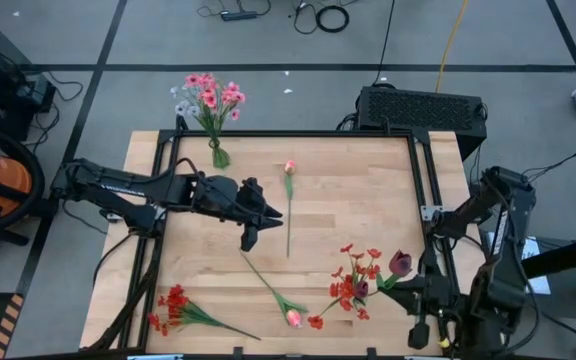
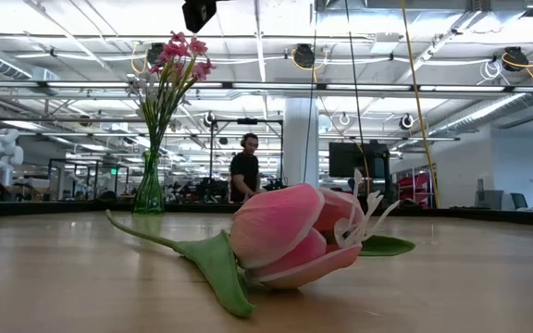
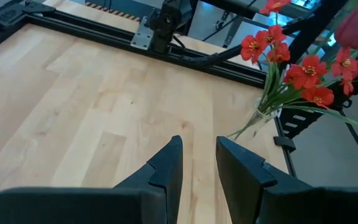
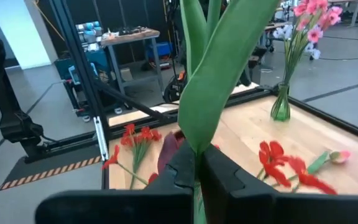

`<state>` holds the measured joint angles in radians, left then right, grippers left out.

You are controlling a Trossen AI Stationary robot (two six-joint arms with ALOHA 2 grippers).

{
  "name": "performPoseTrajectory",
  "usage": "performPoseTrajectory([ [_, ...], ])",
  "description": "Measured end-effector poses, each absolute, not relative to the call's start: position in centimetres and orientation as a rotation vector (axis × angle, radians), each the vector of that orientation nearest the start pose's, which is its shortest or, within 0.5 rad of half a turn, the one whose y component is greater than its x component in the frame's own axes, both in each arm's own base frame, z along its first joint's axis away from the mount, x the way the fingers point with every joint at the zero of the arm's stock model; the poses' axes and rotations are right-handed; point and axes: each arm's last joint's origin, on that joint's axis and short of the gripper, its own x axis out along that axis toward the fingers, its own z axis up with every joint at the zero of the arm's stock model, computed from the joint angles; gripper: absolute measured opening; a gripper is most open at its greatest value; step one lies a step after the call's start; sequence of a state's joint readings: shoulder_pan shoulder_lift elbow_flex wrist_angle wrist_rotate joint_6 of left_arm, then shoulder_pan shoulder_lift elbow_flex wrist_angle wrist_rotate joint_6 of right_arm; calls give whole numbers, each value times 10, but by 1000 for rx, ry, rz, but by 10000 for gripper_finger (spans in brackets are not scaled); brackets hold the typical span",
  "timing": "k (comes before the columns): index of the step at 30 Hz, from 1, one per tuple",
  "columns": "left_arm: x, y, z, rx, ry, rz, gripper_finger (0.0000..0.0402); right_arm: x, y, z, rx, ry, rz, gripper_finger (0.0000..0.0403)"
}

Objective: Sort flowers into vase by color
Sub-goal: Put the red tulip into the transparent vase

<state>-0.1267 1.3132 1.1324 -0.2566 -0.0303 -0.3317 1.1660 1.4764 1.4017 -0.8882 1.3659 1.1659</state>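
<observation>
Left gripper (image 1: 249, 240) hung over mid-table, fingers a little apart with nothing between them — left wrist view showed bare wood in the gap. It sat just beside the pink tulip (image 1: 289, 168) lying stem-toward-me on the table (image 1: 368, 200), but high up and not lined up for that stem.

Right gripper (image 4: 197, 171) was at the table's near right corner, fingers pinched together on a green stem, leaves standing up past the camera. High view put the dark red tulip (image 1: 400, 263) at that spot, so I judged that was what it held, kept clear of the wood for a carry.

Green vase (image 1: 219, 156) stood at the far edge, left of centre, already loaded with pink flowers (image 1: 213, 95) and a pale sprig (image 1: 180, 102).

On the wood: red cluster (image 1: 172, 306) near left, second pink tulip (image 1: 292, 318) near centre. Red cluster (image 1: 353, 280) right beside the right gripper stood in a second, clear vase — reds should go there.
</observation>
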Motion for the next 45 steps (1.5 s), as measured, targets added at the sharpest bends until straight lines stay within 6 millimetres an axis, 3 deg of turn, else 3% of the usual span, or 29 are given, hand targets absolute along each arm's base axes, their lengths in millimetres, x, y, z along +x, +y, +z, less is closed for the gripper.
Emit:
performPoseTrajectory([
  [14,290,-38,333,-290,448,-28,102,145,248,318,285,183,-385,0],
  [22,290,-39,333,-291,449,-32,102,156,249,282,274,188,-448,0],
  [33,289,-41,333,-282,451,-40,102,164,264,245,219,285,-474,1],
  [45,289,-41,333,-283,451,-40,102,167,259,246,305,361,-504,47],
])
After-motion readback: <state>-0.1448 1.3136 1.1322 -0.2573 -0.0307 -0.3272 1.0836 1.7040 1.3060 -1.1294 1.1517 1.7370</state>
